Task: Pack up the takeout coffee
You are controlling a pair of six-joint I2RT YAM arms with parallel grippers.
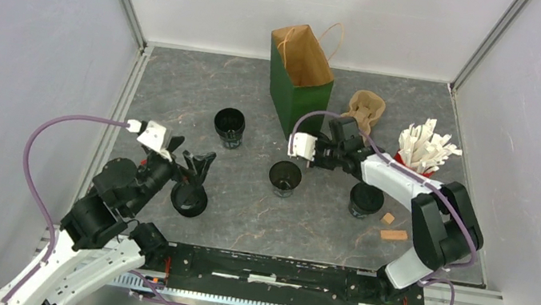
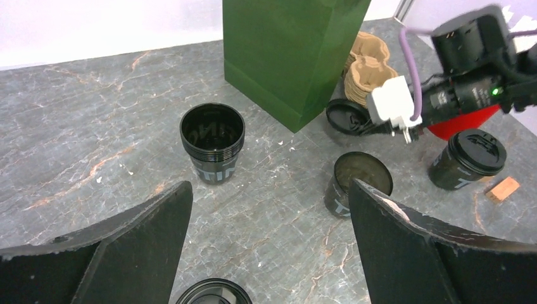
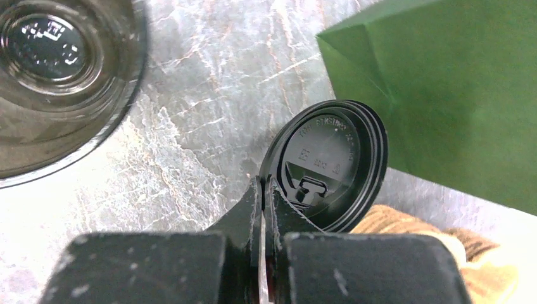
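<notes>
Right tool (image 3: 263,193) is clamped shut on the rim of a black lid (image 3: 329,161). I've got both fingers pinched on its edge, and the lid is tilted up, just beside the lower corner of the green bag (image 3: 456,88), with the pulp carrier (image 3: 405,221) close by. Whether the lid touches the worktop (image 3: 209,114), I can't tell from here. On the left wrist view, the left tool (image 2: 269,189) is spread wide and holding nothing. It hangs over the worktop, with another black lid peeking in at the bottom edge between its fingers. Ahead of it the far open cup (image 2: 212,136) stands upright, no lid on it, off to the left of the bag and apart from it. To the right I see the other open cup (image 2: 358,183), also upright and uncovered, in front of the bag and near the pinched lid. Further right the lidded cup (image 2: 467,158) stands upright with its black lid seated, just in front of the red cup (image 2: 459,123), and a small brown block (image 2: 503,189) lies beside it. From above, the bag stands open at the back of the worktop, the carrier lies just to its right, and all three coffee cups are out on the worktop, none in the bag.
</notes>
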